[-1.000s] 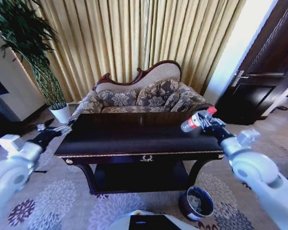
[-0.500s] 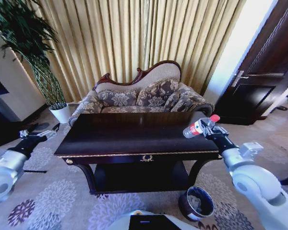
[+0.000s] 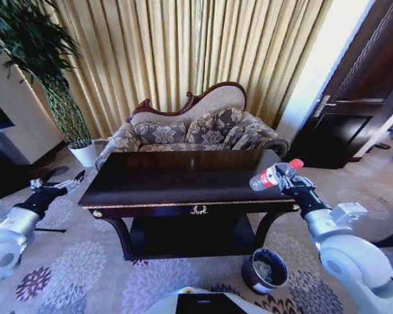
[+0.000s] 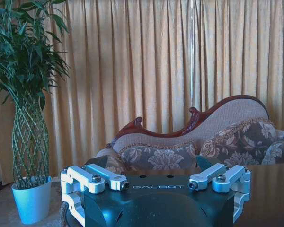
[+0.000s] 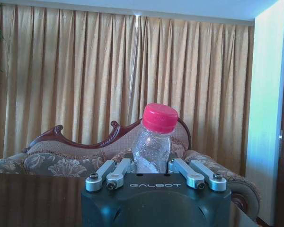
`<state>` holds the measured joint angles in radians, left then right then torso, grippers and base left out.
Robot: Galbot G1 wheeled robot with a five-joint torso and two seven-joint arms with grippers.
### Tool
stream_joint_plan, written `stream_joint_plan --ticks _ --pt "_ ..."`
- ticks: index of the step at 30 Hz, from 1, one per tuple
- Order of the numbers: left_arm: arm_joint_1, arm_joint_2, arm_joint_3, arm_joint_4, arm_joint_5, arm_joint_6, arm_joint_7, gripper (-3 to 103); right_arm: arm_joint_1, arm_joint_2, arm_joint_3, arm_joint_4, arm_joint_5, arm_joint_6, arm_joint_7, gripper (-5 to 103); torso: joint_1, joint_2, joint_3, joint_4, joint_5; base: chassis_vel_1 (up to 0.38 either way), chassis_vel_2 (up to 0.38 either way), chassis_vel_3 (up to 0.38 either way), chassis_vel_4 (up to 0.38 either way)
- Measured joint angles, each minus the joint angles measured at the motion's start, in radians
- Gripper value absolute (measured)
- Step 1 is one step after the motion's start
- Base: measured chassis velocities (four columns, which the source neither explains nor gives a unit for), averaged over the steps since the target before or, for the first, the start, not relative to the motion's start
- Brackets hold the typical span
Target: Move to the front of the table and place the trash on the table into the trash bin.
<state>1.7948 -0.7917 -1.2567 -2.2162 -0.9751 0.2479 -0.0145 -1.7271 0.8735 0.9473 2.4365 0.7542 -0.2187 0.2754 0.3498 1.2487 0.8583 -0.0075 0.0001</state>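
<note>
The dark glossy table (image 3: 183, 180) stands in front of me in the head view. My right gripper (image 3: 287, 181) hovers over the table's right end, shut on the trash: a clear bottle (image 3: 272, 175) with a red cap, tilted with the cap up and to the right. In the right wrist view the bottle (image 5: 152, 142) stands between the fingers of the right gripper (image 5: 151, 166). The trash bin (image 3: 247, 278) sits on the carpet below the table's right front corner, with pale crumpled bits inside. My left gripper (image 3: 54, 188) is open, off the table's left end, and empty in the left wrist view (image 4: 158, 185).
A patterned sofa (image 3: 190, 134) stands right behind the table. A tall plant in a white pot (image 3: 84, 155) is at the back left, and a dark door (image 3: 354, 98) at the right. Patterned carpet (image 3: 85, 275) lies before the table.
My right gripper has carried the bottle slightly down and toward me at the table's right end. My left arm has drawn back, away from the table's left corner. The view has shifted a little.
</note>
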Motion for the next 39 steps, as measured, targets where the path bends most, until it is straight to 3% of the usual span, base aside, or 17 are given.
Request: stream_joint_plan --ticks 13,20,29,32,39 --pt "0.004 -0.01 0.002 -0.019 0.005 -0.004 0.003 100 0.009 0.028 -0.071 -0.103 -0.025 0.018 -0.006 26 -0.001 0.0 0.0 0.0003 -0.0004 0.093 -0.092 -0.097 0.08" --pt "0.016 -0.004 -0.021 -0.047 -0.001 -0.003 0.001 100 0.059 0.061 -0.15 -0.368 -0.061 0.0 -0.02 26 0.001 0.0 0.0 -0.0002 0.0001 0.0 0.0 0.0 0.0" --pt "0.049 -0.011 -0.063 -0.063 -0.013 -0.001 -0.002 100 0.213 0.024 -0.258 -0.744 -0.101 -0.013 -0.037 26 0.0 0.0 0.0 0.0001 0.0 0.0 0.0 0.0 0.0" --pt "0.07 -0.02 -0.079 -0.071 -0.018 0.001 -0.002 100 0.301 0.022 -0.304 -0.913 -0.144 -0.002 -0.058 26 0.0 0.0 0.0 0.0004 0.0002 0.0 0.0 0.0 0.0" --pt "0.084 -0.024 -0.083 -0.078 -0.02 0.002 -0.007 100 0.377 0.054 -0.37 -1.109 -0.205 0.023 -0.069 26 0.0 0.0 0.0 0.0 -0.0001 0.0 0.0 0.0 0.0"
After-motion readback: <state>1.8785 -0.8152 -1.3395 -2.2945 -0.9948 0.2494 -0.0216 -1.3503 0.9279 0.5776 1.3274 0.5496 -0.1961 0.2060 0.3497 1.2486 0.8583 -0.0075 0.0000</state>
